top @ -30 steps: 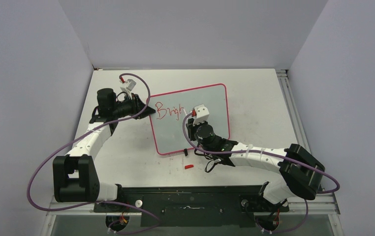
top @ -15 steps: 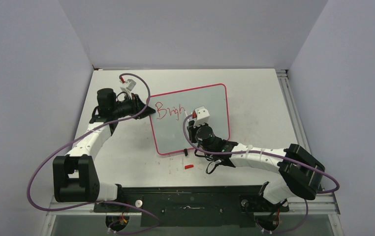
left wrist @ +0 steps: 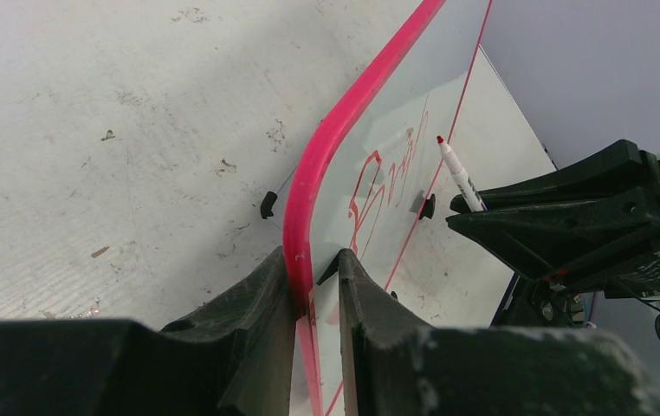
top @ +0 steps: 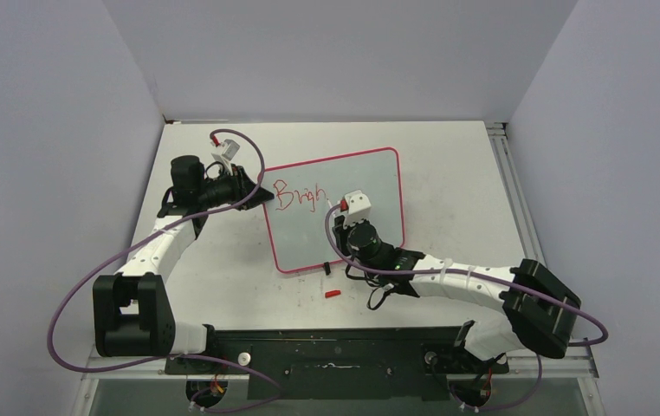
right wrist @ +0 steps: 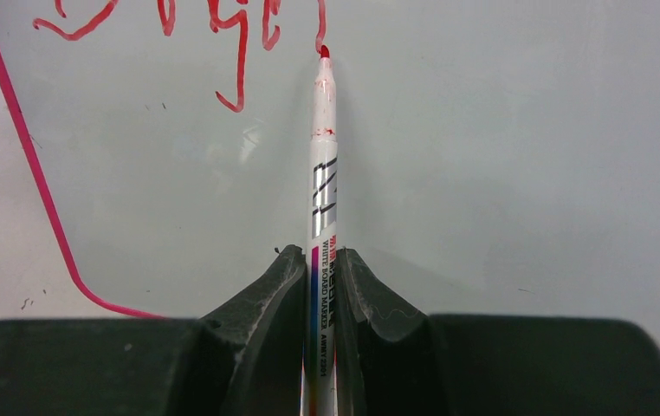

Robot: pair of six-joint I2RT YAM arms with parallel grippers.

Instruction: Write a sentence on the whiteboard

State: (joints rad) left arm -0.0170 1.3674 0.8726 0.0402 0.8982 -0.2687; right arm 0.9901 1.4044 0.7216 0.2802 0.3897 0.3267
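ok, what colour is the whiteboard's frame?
The whiteboard frame is pink-red, a thin band with rounded corners. It shows best in the left wrist view.

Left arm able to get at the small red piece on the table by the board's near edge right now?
Probably not as is: the left gripper is clamped on the whiteboard at its left edge and would have to let go first. The red piece itself lies uncovered on the table.

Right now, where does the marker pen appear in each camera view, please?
Top external: marker pen, a thin sliver near the picture's centre, over the whiteboard.
Left wrist: marker pen right of centre, tip pointing up.
Right wrist: marker pen at centre, upright, tip at top.
Shared landmark: the red lettering, just left of the tip.
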